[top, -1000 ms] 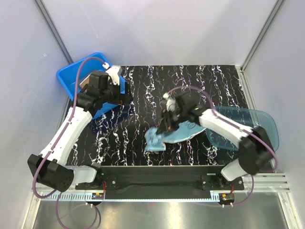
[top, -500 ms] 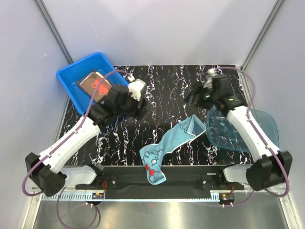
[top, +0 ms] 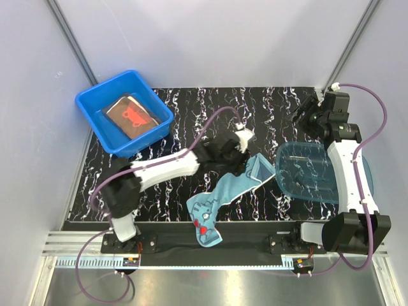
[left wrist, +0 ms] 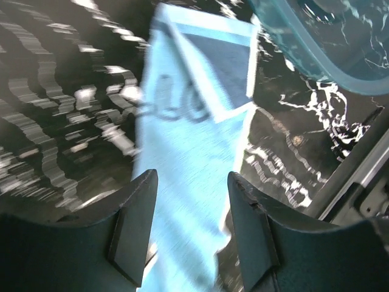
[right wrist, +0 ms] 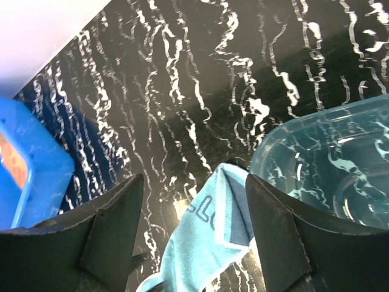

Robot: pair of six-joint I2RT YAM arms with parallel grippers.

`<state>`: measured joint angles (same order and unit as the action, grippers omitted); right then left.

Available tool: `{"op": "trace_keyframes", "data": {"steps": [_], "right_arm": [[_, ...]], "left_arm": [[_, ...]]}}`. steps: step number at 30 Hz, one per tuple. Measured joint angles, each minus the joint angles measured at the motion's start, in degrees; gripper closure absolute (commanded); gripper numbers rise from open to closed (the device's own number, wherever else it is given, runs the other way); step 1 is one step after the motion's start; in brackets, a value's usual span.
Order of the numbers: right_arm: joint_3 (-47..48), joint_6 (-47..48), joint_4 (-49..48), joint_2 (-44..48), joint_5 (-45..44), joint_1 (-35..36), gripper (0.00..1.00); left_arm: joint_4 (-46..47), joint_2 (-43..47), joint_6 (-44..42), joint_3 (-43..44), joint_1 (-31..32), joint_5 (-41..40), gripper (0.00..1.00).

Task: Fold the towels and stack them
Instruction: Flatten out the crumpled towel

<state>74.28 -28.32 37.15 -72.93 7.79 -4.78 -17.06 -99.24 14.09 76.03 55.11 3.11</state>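
A light blue towel (top: 223, 191) lies stretched out on the black marbled table, one end by the teal bowl and the other hanging over the near edge, showing a red print. My left gripper (top: 244, 159) hovers over its far end. In the left wrist view the towel (left wrist: 188, 121) shows in the gap of my left gripper (left wrist: 191, 176), whose jaws stand apart and do not pinch it. My right gripper (top: 305, 116) is raised at the far right. It (right wrist: 193, 179) is open and empty, high above the towel (right wrist: 206, 237). A brown towel with red print (top: 131, 115) lies in the tub.
The blue plastic tub (top: 89, 108) stands at the far left corner, its corner also in the right wrist view (right wrist: 24, 170). The translucent teal bowl (top: 299, 185) sits at the right, beside the towel's far end (left wrist: 328, 42) (right wrist: 328, 164).
My right gripper let go of the light blue towel and drew back to the far right. The towel dropped and lies stretched out. My left arm swung from the tub to the towel, its jaws narrowing.
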Motion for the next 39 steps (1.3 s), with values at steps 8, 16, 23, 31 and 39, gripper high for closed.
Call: {"op": "trace_keyframes", "data": {"steps": [8,16,23,31,39], "right_arm": [[-1.81,0.00,-2.01,0.00,3.91,0.00,0.26],[-3.76,0.09,-2.69,0.04,5.44,0.00,0.25],[-3.89,0.07,-2.95,0.70,5.97,0.00,0.26],[-3.93,0.07,-3.02,1.42,6.82,0.00,0.27],[-4.90,0.94,-3.04,1.62,7.85,0.00,0.30]], "left_arm": [[3.23,-14.99,4.02,8.33,1.20,6.40,0.45],[3.28,-22.51,5.46,14.34,1.18,8.26,0.43],[2.49,-26.23,6.29,16.65,1.18,8.24,0.46],[1.62,-27.26,6.95,17.44,1.18,7.93,0.46],[1.92,-27.21,7.45,17.14,1.11,8.68,1.00]]}}
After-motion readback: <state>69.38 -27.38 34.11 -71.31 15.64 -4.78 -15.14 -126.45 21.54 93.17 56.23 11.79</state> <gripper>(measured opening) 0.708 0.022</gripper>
